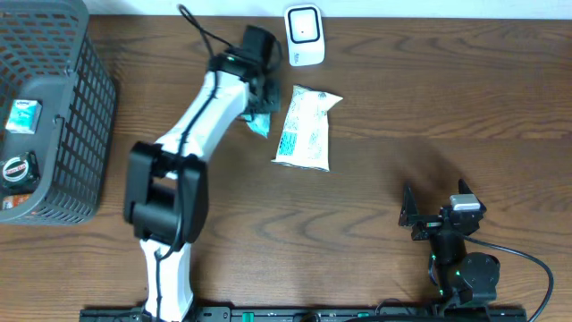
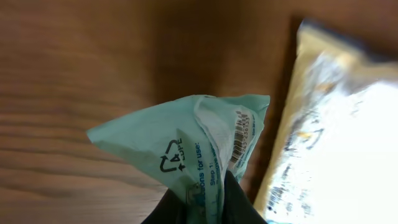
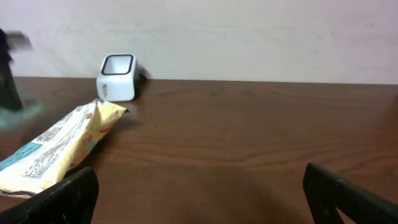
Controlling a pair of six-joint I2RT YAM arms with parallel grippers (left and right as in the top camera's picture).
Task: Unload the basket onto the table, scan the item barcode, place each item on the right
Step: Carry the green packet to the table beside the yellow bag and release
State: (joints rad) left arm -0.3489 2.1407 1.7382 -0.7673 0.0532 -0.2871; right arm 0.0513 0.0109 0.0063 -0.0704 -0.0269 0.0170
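A dark brown wooden table (image 1: 402, 134) fills the scene. At its far left stands a grey mesh basket (image 1: 89, 107) with a few small packaged goods inside, among them a teal packet (image 1: 21, 116).

The white-and-black left arm (image 1: 201, 116) stretches from the near edge diagonally toward the far centre. The black right arm (image 1: 456, 259) sits folded at the near right, well apart from everything else.

A long white-and-yellow crinkled snack bag (image 1: 304, 130) lies flat on the table right of the left arm's wrist. Far of it, by the far edge, stands a small white box-shaped barcode scanner (image 1: 304, 34) with a dark window on its face.

The left gripper (image 2: 208, 205) is clamped nearly closed on the near end of a small teal plastic sachet (image 2: 180, 149). The sachet is held above the table just left of the snack bag and near of the scanner. A recycling symbol and a printed barcode (image 2: 239, 140) show on the sachet's wrinkled face.

The right gripper (image 3: 200, 199) has its jaws spread fully wide with nothing between them; it hangs well above bare wood.
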